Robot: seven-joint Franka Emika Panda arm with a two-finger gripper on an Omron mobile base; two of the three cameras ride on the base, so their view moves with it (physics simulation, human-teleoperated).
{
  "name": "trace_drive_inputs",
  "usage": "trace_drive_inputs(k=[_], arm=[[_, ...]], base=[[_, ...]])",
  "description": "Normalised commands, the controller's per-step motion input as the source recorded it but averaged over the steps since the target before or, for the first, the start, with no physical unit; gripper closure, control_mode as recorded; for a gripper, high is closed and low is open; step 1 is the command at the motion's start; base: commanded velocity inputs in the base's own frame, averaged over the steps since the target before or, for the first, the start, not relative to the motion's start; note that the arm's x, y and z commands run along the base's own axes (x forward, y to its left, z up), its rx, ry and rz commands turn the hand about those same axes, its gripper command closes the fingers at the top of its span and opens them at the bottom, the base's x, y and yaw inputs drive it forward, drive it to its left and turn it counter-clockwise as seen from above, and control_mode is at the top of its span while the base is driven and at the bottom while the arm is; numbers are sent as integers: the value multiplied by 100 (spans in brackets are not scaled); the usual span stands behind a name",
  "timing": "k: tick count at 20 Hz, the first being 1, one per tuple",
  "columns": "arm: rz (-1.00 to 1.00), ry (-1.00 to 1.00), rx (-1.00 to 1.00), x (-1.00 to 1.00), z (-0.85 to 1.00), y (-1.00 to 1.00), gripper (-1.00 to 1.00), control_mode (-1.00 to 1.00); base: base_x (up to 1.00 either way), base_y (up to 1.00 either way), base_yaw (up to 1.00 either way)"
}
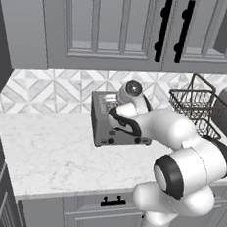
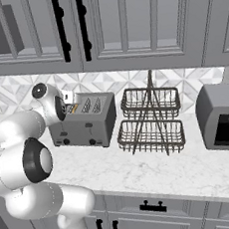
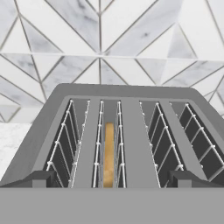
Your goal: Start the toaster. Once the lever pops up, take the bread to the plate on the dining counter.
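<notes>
The grey toaster (image 1: 100, 130) (image 2: 90, 125) stands on the wall counter against the tiled backsplash. Seen from the hand, its top (image 3: 131, 94) lies just below and ahead, with the slots running away from me. The bread (image 3: 108, 153), a golden-tan slice, sits down in the second slot from the left. My gripper (image 3: 113, 179) is open above the toaster's near edge, one dark fingertip (image 3: 40, 178) at each side and nothing between them. In the base views my arm bends over the toaster's top. The plate and the dining counter are out of view.
A black two-tier wire basket rack (image 2: 149, 120) (image 1: 197, 106) stands right of the toaster. Further right is a dark grey oven-like appliance (image 2: 222, 117). Upper cabinets with black handles (image 2: 70, 28) hang overhead. White marble counter (image 1: 48, 148) stretches left of and in front of the toaster.
</notes>
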Motion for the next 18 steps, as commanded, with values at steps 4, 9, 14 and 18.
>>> trace_drive_inputs(k=[4,9,14,18], arm=[[0,0,0,0,0,0,-100,-100],[0,0,0,0,0,0,-100,-100],[0,0,0,0,0,0,-100,-100],[0,0,0,0,0,0,-100,-100]], base=[[0,0,0],[0,0,0],[0,0,0],[0,0,0]])
